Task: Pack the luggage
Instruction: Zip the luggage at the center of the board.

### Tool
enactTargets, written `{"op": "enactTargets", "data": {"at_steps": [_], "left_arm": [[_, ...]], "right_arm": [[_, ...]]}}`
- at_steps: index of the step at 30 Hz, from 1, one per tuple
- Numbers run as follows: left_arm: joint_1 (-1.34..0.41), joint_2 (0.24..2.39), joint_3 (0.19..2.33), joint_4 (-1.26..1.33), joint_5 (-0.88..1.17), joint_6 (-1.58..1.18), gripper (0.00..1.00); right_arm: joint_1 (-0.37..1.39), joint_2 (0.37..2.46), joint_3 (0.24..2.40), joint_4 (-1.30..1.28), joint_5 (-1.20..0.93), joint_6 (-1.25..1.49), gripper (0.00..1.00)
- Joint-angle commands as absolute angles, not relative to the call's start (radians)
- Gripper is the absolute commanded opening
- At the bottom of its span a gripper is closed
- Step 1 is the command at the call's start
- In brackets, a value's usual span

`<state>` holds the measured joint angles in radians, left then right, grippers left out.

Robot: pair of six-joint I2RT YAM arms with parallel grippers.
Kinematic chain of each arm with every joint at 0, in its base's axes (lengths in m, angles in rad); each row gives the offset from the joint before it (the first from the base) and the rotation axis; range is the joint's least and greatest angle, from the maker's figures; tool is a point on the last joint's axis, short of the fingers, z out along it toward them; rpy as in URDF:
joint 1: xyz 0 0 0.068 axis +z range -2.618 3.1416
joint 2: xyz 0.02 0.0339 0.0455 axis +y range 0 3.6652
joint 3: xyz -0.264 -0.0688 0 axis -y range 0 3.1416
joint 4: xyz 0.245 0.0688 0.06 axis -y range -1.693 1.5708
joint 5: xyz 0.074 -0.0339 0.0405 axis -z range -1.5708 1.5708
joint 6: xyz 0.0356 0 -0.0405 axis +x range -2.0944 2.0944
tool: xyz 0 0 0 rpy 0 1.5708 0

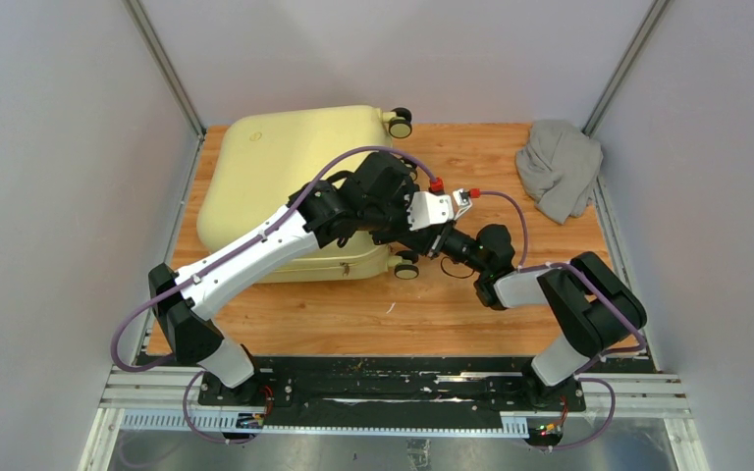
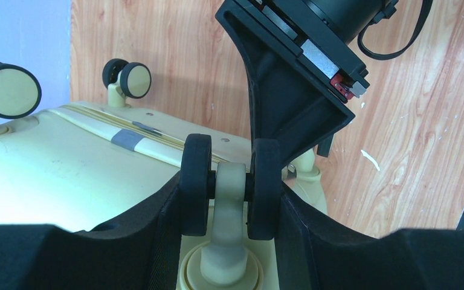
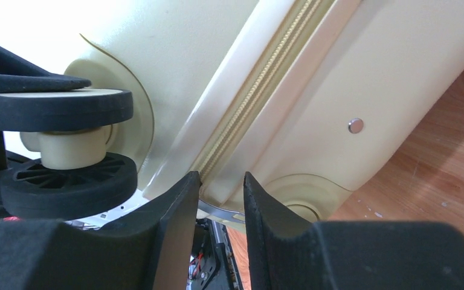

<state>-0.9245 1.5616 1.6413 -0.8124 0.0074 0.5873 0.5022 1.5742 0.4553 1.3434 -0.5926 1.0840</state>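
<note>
We see the luggage [image 1: 275, 167] lying flat and zipped shut on the far left part of the wooden table [image 1: 471, 304], its wheeled end turned to the right. A grey cloth [image 1: 560, 167] sits crumpled in the far right corner, well apart from it. Our left arm reaches across the shell to the near right corner, and there the left gripper [image 2: 229, 187] stands about half open, its two black fingers pressed against the outer faces of a twin wheel [image 2: 197, 181], so that it has the wheel clamped between them. Two more wheels [image 2: 136, 78] show farther along the same end of the case. Our right arm comes in from the right and meets the same corner, its wrist just above the clamped wheel in the left wrist view. The right gripper [image 3: 220, 179] has its fingers [image 3: 175, 205] drawn close together with only a narrow gap between them, set right at the zipper seam [image 3: 260, 90] that runs between the two halves of the shell. A thin silvery strip crosses behind that gap, and we cannot tell whether the fingers have hold of it or of anything else. In that view the clamped wheel lies just to the left of the fingers.
</note>
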Motion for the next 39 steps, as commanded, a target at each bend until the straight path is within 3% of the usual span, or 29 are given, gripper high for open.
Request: {"op": "enactTargets", "data": {"at_steps": [1, 8, 11, 17, 39], "left_arm": [[-0.937, 1.460, 1.708, -0.571, 0.024, 0.551, 0.00], [-0.937, 1.463, 1.712, -0.571, 0.021, 0.552, 0.00], [-0.936, 1.464, 1.716, -0.570, 0.016, 0.558, 0.00], [-0.937, 1.475, 1.708, -0.547, 0.002, 0.568, 0.00], [-0.937, 1.544, 1.799, -0.531, -0.044, 0.604, 0.00]], "right_arm": [[0.525, 1.593, 0.456, 1.478, -0.565, 1.150, 0.37], [0.564, 1.638, 0.483, 1.504, -0.569, 1.170, 0.35], [0.572, 1.646, 0.473, 1.504, -0.572, 1.171, 0.27], [0.586, 1.655, 0.463, 1.526, -0.578, 1.173, 0.02], [0.656, 1.687, 0.413, 1.521, -0.584, 1.141, 0.05]]}}
